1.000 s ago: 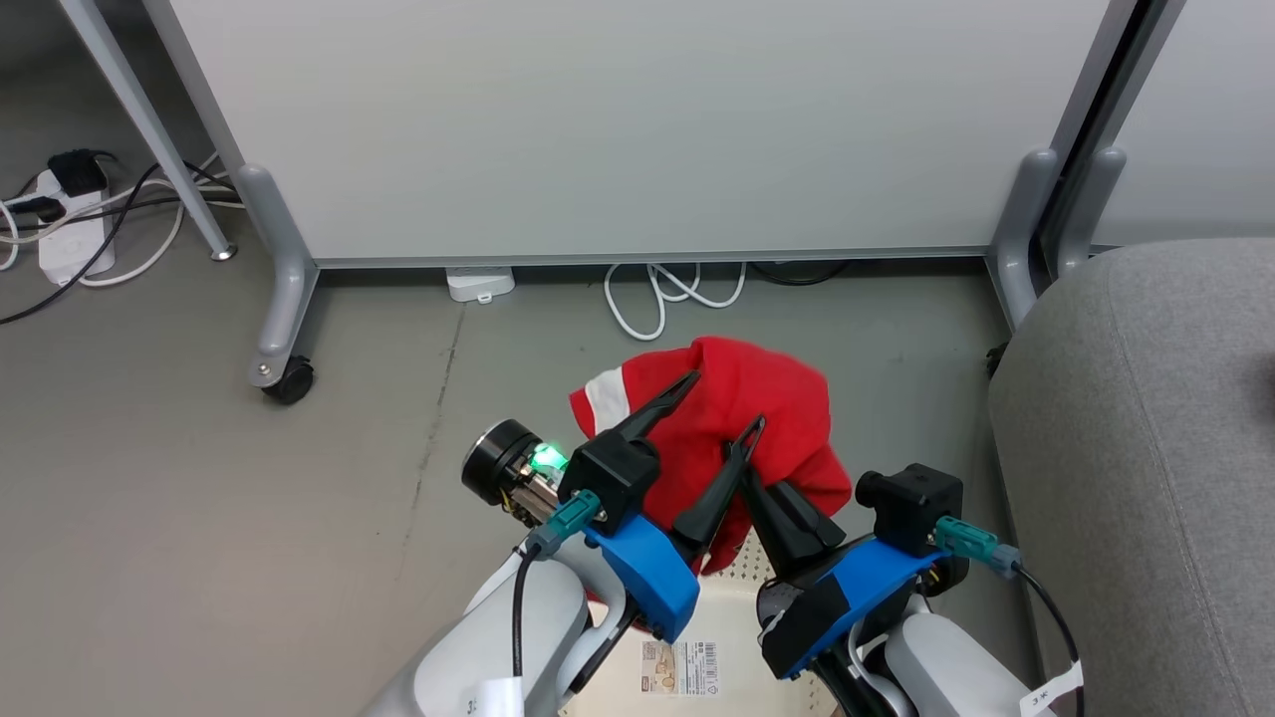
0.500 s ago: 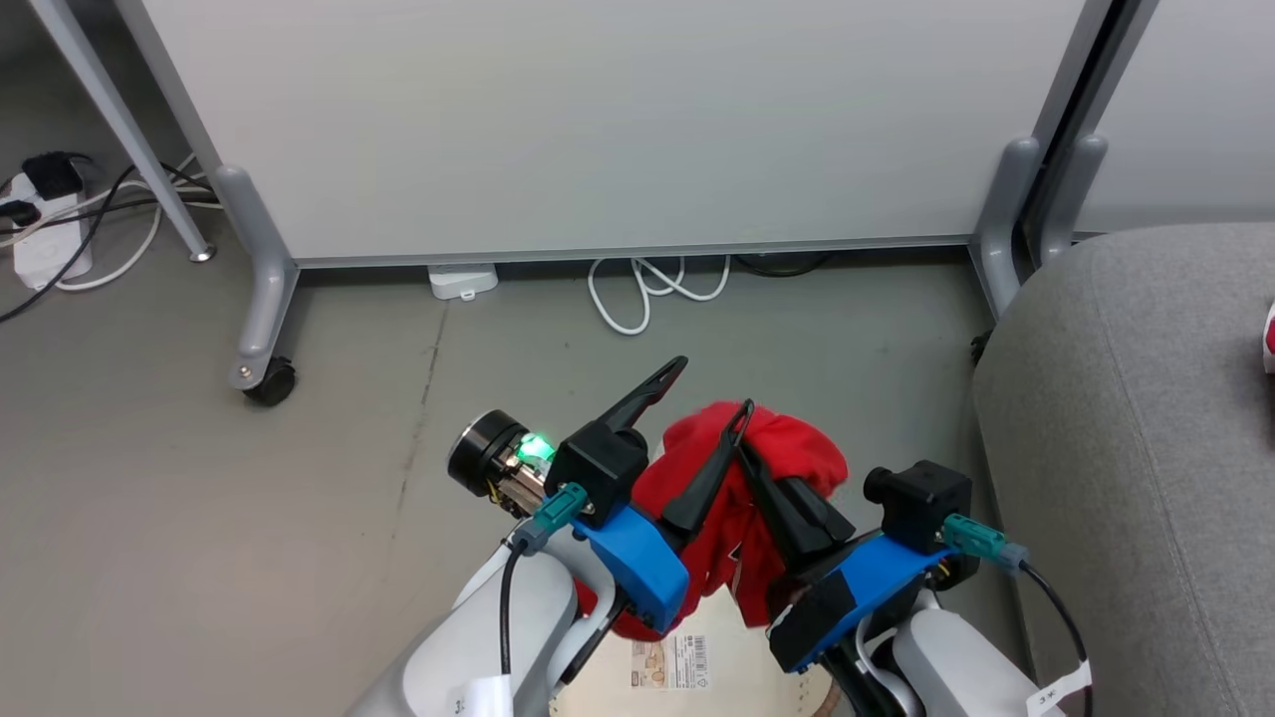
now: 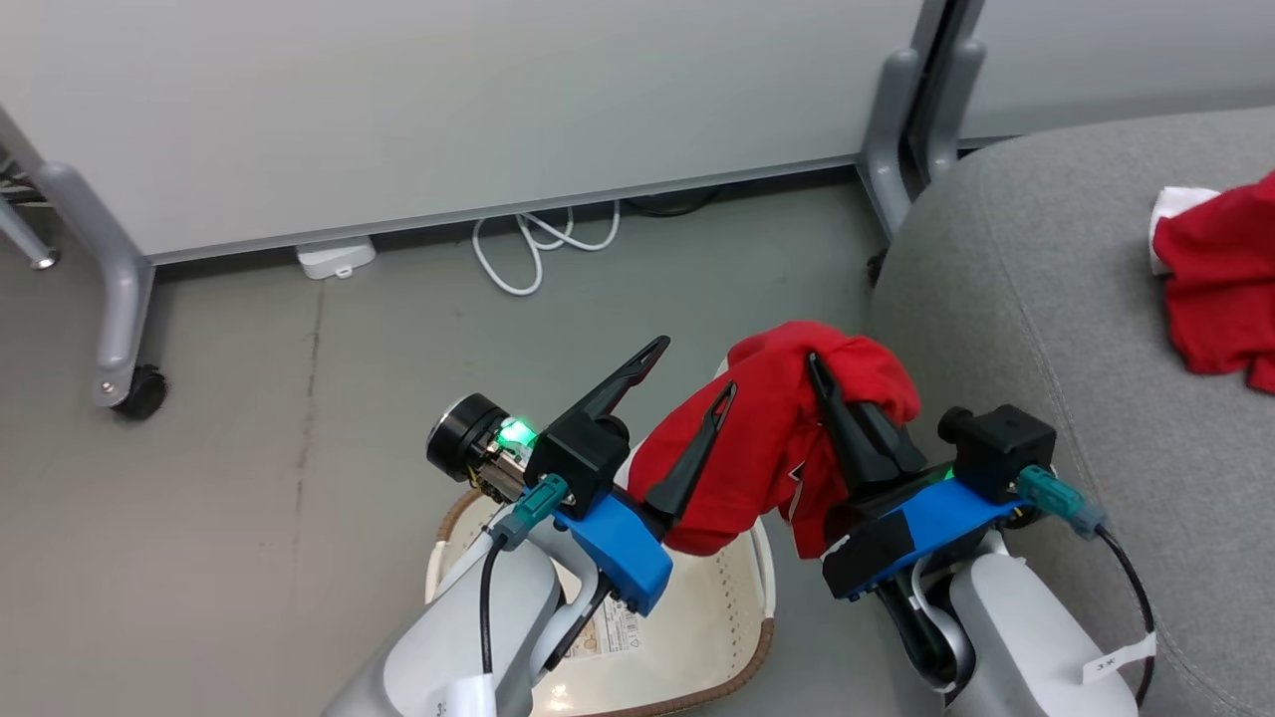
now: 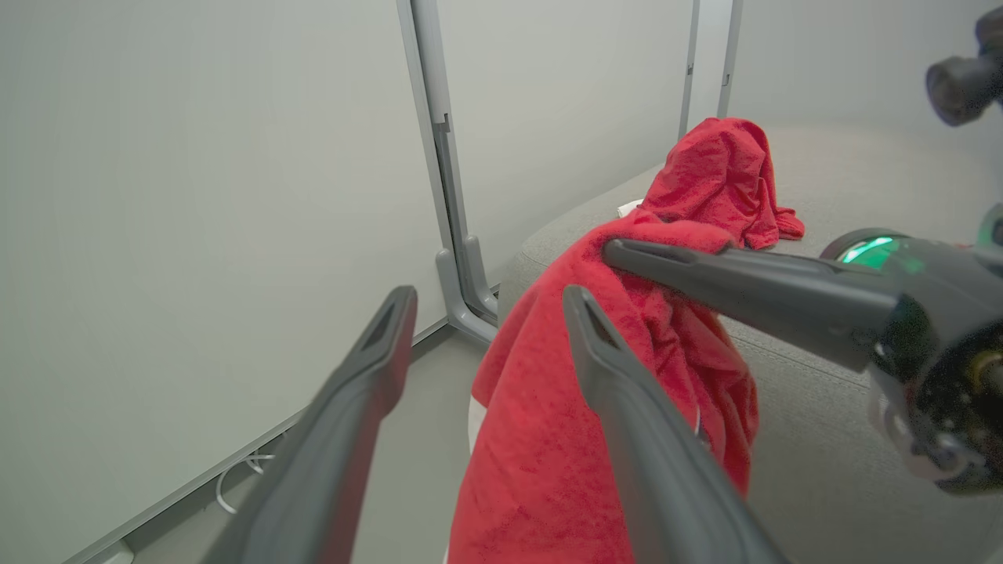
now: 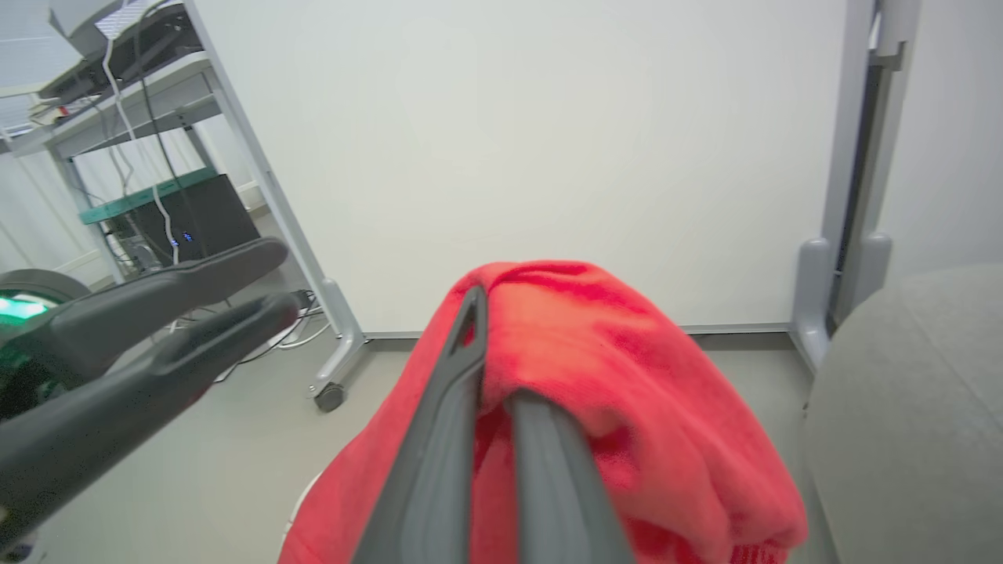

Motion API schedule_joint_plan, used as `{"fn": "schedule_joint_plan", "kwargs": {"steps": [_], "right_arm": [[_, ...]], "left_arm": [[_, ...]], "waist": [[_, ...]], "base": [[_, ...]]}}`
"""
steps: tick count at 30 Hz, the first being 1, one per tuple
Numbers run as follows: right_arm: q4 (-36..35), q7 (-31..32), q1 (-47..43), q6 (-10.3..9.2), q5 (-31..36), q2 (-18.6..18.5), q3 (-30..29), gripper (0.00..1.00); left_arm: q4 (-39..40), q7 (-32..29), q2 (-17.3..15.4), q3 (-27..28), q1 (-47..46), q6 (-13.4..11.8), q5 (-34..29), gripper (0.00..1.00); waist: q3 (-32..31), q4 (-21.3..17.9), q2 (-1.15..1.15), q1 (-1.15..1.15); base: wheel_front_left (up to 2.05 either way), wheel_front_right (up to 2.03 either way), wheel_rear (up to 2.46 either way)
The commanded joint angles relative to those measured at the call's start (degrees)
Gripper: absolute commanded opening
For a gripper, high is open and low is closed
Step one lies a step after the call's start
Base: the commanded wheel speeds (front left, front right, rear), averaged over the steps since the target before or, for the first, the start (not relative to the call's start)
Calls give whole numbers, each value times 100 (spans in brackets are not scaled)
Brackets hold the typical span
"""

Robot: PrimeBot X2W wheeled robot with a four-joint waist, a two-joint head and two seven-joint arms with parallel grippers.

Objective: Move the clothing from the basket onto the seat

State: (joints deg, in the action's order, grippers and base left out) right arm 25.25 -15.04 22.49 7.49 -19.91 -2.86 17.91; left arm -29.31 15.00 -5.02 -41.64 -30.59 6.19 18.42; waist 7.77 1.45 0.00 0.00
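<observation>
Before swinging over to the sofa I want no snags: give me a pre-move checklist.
1. Right gripper shut on bright red soft fabric garment: ok.
2. Left gripper open: ok.
3. Left fingers free of that cloth: cannot tell.
4. Garment's lower end clear of cream perforated plastic basket: cannot tell.
5. Bare room on light grey upholstered seat: ok.
6. Second red garment lies on seat: ok.

Soft, slightly fuzzy matt cloth makes up the red garment (image 3: 777,448). At right, the seat (image 3: 1006,299) is coarse-woven grey upholstery. Nearer, the basket (image 3: 722,607) is smooth, faintly glossy cream plastic, perforated, with a brown woven-look rim, above a matt grey floor (image 3: 249,448).
</observation>
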Motion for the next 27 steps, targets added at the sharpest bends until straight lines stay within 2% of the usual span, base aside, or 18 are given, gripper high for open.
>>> {"fn": "schedule_joint_plan", "kwargs": {"steps": [1, 15, 25, 27], "right_arm": [[-78, -20, 36, 1, 79, -18, -105, 0], [-856, -21, -541, 1, 329, -207, -956, 0], [-1193, -21, -779, 1, 450, -225, -1056, 0], [-1286, -21, -732, 1, 313, -169, -1138, 0]], "left_arm": [[29, 27, -33, 20, 31, 18, -47, 100], [194, 27, -94, -18, 138, 75, -282, 100], [211, 27, -64, -101, 203, 102, -328, 100], [238, 27, -89, -45, 190, 106, -314, 100]], "waist": [[197, -312, 0, 0], [520, -1424, 0, 0], [519, -1688, 0, 0], [534, -1710, 0, 0]], "base": [[0, 0, 0], [0, 0, 0], [0, 0, 0], [0, 0, 0]]}}
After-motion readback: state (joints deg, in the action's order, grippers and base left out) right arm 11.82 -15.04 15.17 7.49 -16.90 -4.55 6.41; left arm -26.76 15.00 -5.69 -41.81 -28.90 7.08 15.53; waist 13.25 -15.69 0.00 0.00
